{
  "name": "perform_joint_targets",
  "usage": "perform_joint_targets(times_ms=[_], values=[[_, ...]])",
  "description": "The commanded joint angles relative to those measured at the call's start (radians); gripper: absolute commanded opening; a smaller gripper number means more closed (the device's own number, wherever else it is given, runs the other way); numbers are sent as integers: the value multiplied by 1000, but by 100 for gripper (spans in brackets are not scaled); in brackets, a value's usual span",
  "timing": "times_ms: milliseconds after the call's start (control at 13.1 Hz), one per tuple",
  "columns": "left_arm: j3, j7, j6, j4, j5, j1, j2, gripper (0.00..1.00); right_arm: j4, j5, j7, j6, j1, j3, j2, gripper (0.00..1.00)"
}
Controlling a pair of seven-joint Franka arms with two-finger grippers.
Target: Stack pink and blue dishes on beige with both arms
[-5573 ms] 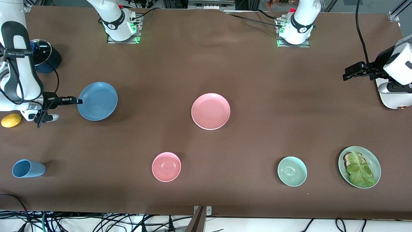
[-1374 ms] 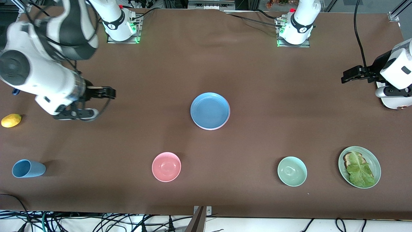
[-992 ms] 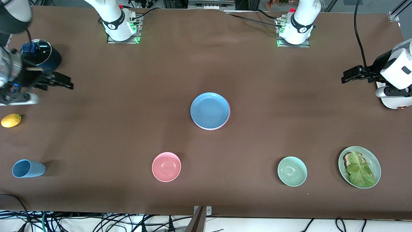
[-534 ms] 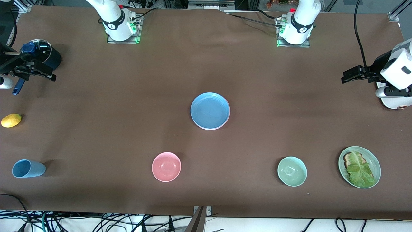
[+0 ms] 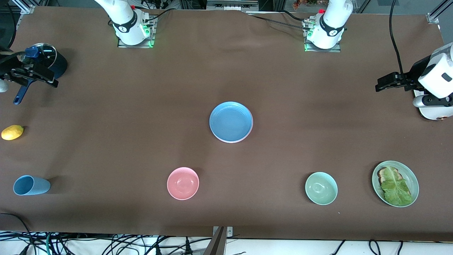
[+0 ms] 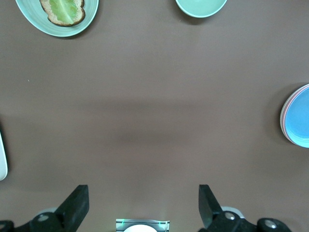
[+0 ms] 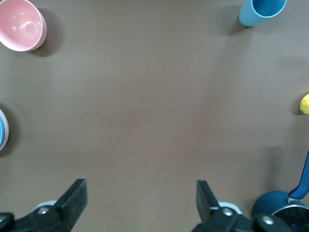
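Counted on the table are three plates, namely a blue plate (image 5: 230,121) stacked on a pink plate (image 5: 233,140) and a green plate (image 5: 411,175), two bowls (image 5: 183,183) (image 5: 321,188), one cup (image 5: 30,185), one lemon (image 5: 12,132) and one pot (image 5: 47,63).

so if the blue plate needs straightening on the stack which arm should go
Left, probably, by a little. The left gripper hangs open over bare table, with a clear, seemingly shorter path to the blue plate mid-table. The right gripper, also open, is over the dark pot at its end.
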Motion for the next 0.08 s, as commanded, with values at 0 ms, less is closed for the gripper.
perform_joint_targets(times_ms=[0], values=[[-1,19,2,1,14,2,-3,100,-20,-13,-4,-21,-14,14,-16,100]])
